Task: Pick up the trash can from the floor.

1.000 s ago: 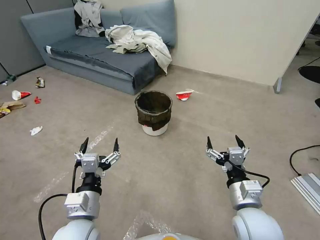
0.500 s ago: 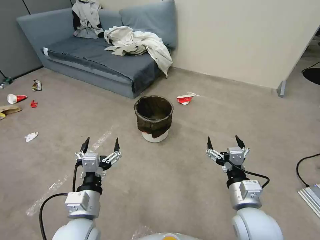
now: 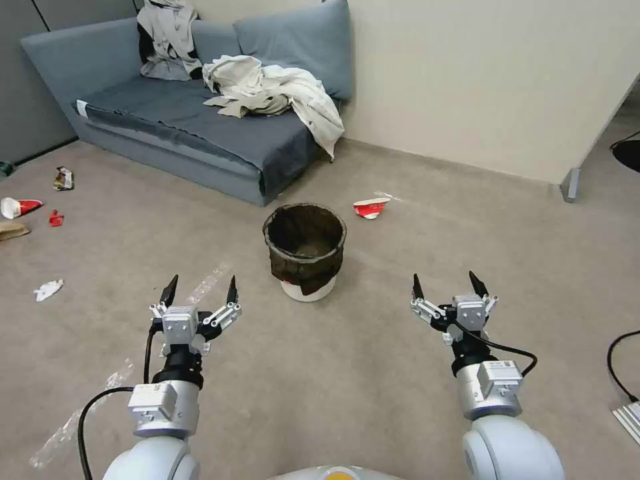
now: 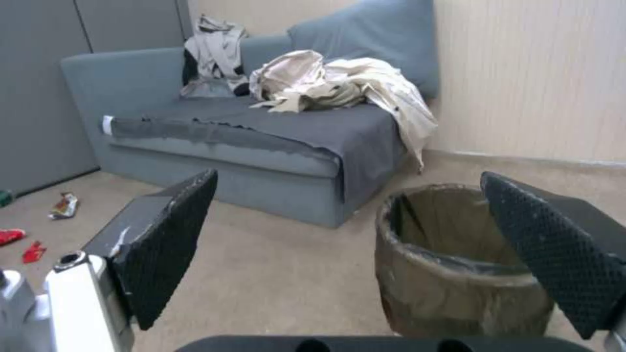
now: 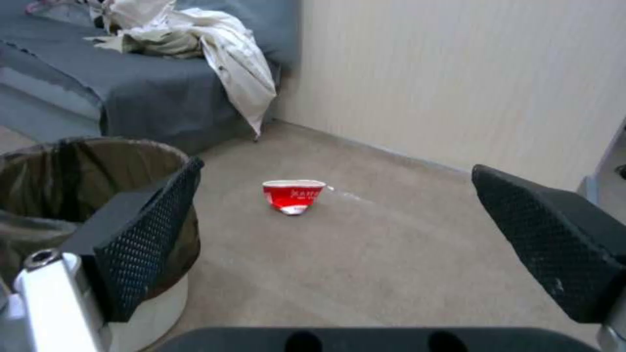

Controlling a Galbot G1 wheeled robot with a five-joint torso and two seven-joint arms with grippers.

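Note:
The trash can [image 3: 305,252], a small white bucket with a dark bag folded over its rim, stands upright on the beige carpet floor [image 3: 373,360] ahead of me, between my two arms. My left gripper [image 3: 200,291] hovers open, nearer to me and left of the can, nothing between its fingers. My right gripper [image 3: 445,287] is open too, nearer and to the can's right. The left wrist view has the trash can [image 4: 450,264] close ahead behind one finger; in the right wrist view the trash can [image 5: 72,195] sits beside the gripper.
A grey sofa [image 3: 200,133] with crumpled clothes stands behind the can against the wall. A crushed red-and-white paper cup [image 3: 369,208] lies beyond the can. More litter [image 3: 49,289] is scattered on the left. A black cable [image 3: 617,373] runs on the floor at right.
The whole view has shifted: the can, sofa and litter sit lower and closer in the picture, so the camera has moved forward. Both grippers stay open in the same pose.

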